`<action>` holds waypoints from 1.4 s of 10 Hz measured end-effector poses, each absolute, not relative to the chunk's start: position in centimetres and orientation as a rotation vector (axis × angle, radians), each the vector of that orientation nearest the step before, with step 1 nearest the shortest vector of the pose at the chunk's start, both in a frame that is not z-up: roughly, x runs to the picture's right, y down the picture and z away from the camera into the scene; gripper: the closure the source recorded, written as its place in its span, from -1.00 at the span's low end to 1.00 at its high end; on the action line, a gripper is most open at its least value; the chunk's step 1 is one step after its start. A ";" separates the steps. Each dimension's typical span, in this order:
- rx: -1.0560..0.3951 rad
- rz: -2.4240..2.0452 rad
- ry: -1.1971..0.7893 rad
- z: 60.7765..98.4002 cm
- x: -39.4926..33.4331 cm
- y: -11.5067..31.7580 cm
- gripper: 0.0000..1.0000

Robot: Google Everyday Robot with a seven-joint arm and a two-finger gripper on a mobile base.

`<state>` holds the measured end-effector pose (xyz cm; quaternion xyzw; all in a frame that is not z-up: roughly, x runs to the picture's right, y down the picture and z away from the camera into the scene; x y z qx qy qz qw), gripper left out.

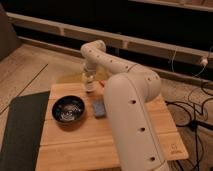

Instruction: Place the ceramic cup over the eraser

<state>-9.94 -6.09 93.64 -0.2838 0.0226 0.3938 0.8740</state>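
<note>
The arm reaches over the far side of the wooden table, its gripper pointing down near the far edge. The jaws are closed; what they hold, if anything, cannot be told, though something pale, perhaps the cup, sits at the tip. The eraser is probably the blue-grey pad. Nearer left stands a black bowl; its contents are unclear. That pad lies just right of it.

Wooden table at centre frame; black patterned bowl left of flat blue-grey pad; dark mat lower left.
</note>
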 end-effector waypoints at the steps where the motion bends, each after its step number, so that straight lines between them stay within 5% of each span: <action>1: -0.585 0.807 0.072 94.0 -9.5 -5.9 1.00; 14: -0.593 0.824 0.057 96.3 -10.4 -4.7 1.00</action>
